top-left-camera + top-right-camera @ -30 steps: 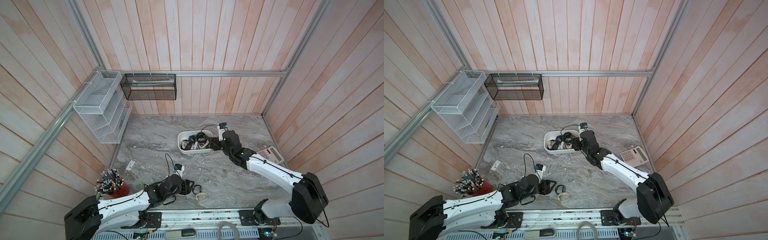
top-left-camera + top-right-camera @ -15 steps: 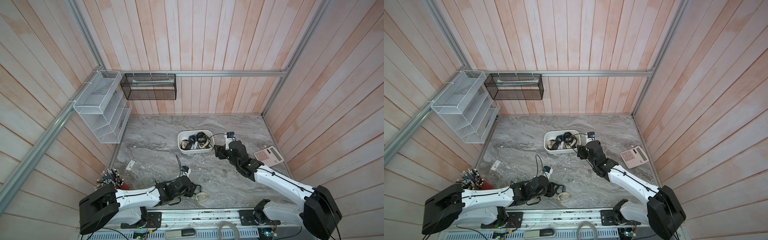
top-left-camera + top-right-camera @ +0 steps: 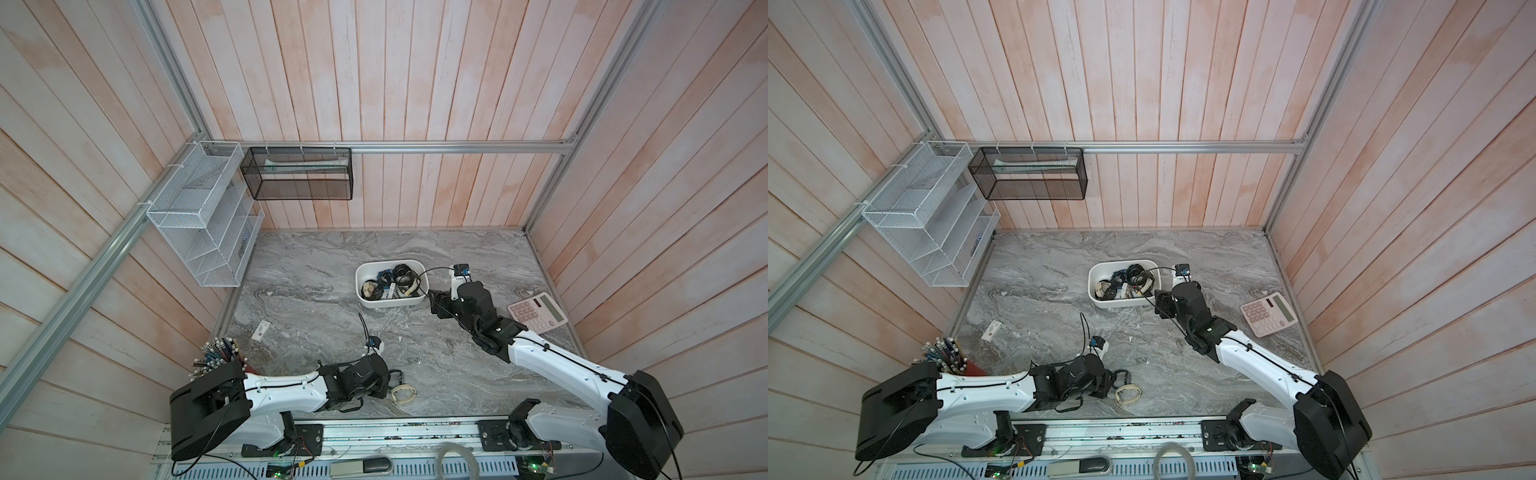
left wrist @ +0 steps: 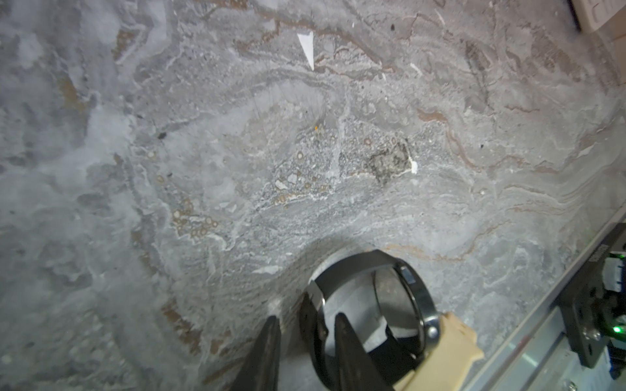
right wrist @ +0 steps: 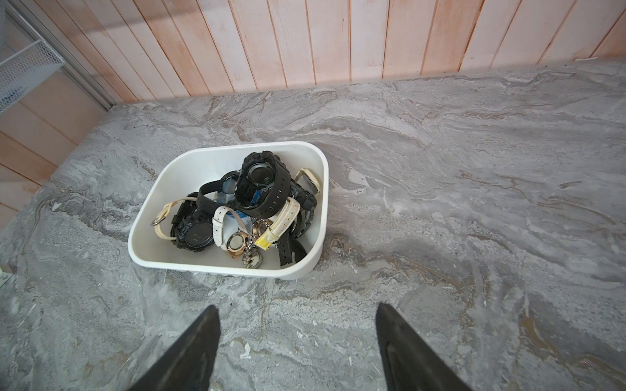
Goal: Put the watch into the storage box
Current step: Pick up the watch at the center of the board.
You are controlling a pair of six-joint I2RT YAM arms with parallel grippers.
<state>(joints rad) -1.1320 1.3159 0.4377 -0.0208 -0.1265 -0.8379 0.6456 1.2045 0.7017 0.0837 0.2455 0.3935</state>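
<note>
Resting on the table (image 3: 316, 266) near its front edge, at about 6 o'clock in both top views, the watch (image 4: 393, 298) is black with a round dark face. Its strap is curled into a loop, and it has not been lifted. A cream watch (image 3: 404, 393) lies right against it, at about 5 o'clock of it. The left gripper (image 4: 306, 316) is down at the table with one finger inside the strap loop and one outside. The jaws stand narrow, but a sliver of table shows between the outer finger and the strap, so they are not yet pinching it. The storage box (image 3: 388, 306) sits well apart, at about 12 o'clock from the watch, and already holds a heap of other watches (image 5: 257, 193). The right gripper (image 5: 296, 305) hangs just off the box's corner, at about 4 o'clock of it, with its jaws spread wide and empty. The step in hand looks like the pickup. The next move calls for closing fully on the black strap alone without snagging the cream watch, then lifting straight up so the loop does not slip. After that comes a carry toward 12 o'clock, over the rim, and a release above the barer 9 o'clock end of the box, keeping clear of the right arm nearby.
</note>
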